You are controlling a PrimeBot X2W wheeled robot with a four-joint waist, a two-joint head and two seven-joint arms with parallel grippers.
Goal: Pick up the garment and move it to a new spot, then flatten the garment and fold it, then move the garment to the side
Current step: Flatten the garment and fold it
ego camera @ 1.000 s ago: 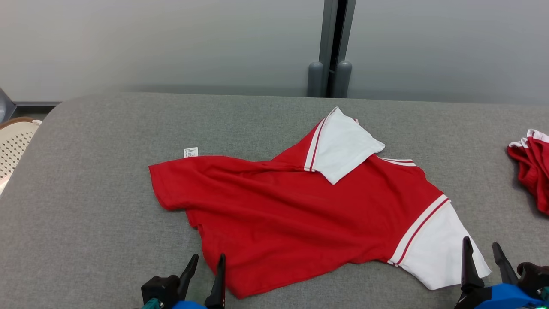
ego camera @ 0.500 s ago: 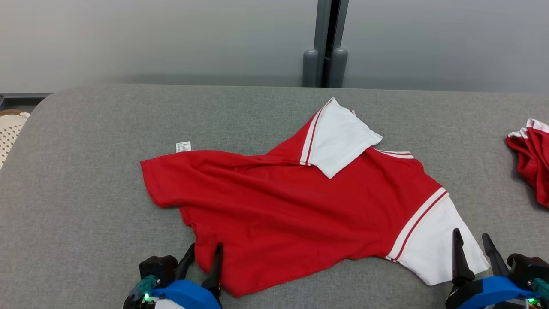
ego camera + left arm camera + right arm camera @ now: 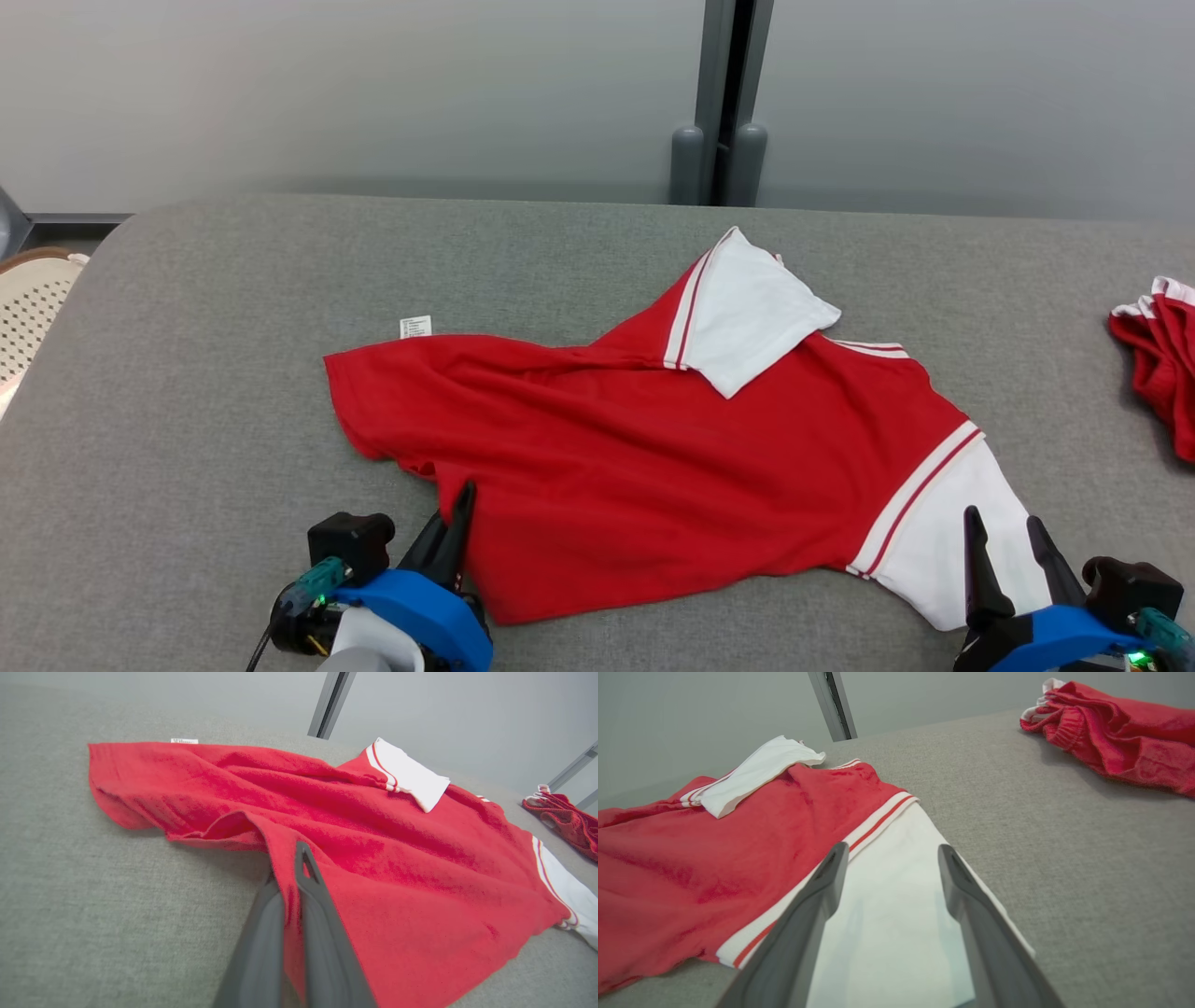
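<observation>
Red T-shirt (image 3: 653, 467) with white sleeves, lying rumpled and askew near the middle of a grey padded surface (image 3: 233, 280). The left gripper (image 3: 462, 495) is clamped on the shirt's bottom hem (image 3: 401, 459). In the left wrist view a ridge of red cloth rises between the two dark fingers, one above the fabric and one below it. The right gripper (image 3: 1002, 518) stands with its jaws wide apart, the fingers straddling the near white sleeve (image 3: 943, 523). Whether they touch the cloth cannot be told. The placing suggests a two-point hold: one grip at the hem and one at the sleeve end, well apart along the near edge, so that the cloth can be lifted or drawn taut without bunching. The second grip is not yet made. The far sleeve (image 3: 752, 317) lies folded back over the red body, and creases run from it toward the hem corner by the care label (image 3: 415, 327) — the flattening has evidently not been done. A second red garment (image 3: 1153, 364) lies crumpled at the right edge of the surface, well apart from the shirt — probably set aside there, and to be avoided when the shirt is moved.
</observation>
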